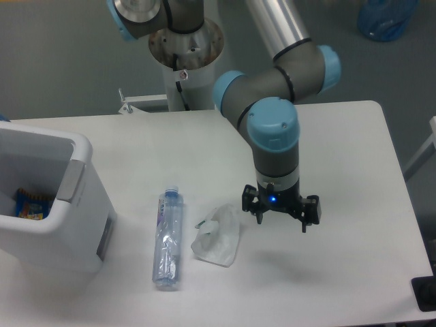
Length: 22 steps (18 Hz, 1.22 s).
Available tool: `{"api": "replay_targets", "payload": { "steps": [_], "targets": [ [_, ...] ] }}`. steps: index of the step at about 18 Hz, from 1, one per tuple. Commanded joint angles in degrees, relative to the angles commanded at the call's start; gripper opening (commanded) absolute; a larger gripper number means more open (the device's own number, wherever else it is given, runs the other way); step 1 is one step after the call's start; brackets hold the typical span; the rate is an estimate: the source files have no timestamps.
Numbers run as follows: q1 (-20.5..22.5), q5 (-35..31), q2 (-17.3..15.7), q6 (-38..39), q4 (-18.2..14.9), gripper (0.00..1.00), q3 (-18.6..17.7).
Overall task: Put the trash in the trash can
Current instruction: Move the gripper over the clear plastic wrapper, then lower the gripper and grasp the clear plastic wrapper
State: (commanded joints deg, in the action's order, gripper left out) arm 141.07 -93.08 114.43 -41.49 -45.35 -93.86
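The bottle [167, 240] is slim, clear plastic with a blue cap, lying flat on the white tabletop [354, 150], cap pointing away from the front edge. Just right of it lies a crumpled whitish bag [217, 236]. The bin [48, 204], white and boxy with a thick rim, stands at the left edge. The gripper [280, 216] hangs just right of the bag with jaws spread open, holding nothing. Bare tabletop extends right and behind.
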Motion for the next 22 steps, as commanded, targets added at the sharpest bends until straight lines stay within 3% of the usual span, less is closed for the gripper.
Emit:
{"api": "replay_targets", "payload": {
  "steps": [9,15,16,17,19,22],
  "targets": [
    [-5.2,-0.1,-1.5,-1.1,0.6,1.00,-8.9],
    [-6.5,0.3,0.7,-6.1,0.4,1.00,-9.0],
    [-6.9,0.2,1.3,-6.2,0.4,0.91,-8.6],
    [-7.0,0.2,2.4,-6.2,0.4,0.69,-8.2],
    [-7.2,0.3,4.2,-5.5,0.4,0.35,-6.3],
    [-8.0,0.4,4.8,-3.6,0.1,0.01,-5.0]
  ]
}}
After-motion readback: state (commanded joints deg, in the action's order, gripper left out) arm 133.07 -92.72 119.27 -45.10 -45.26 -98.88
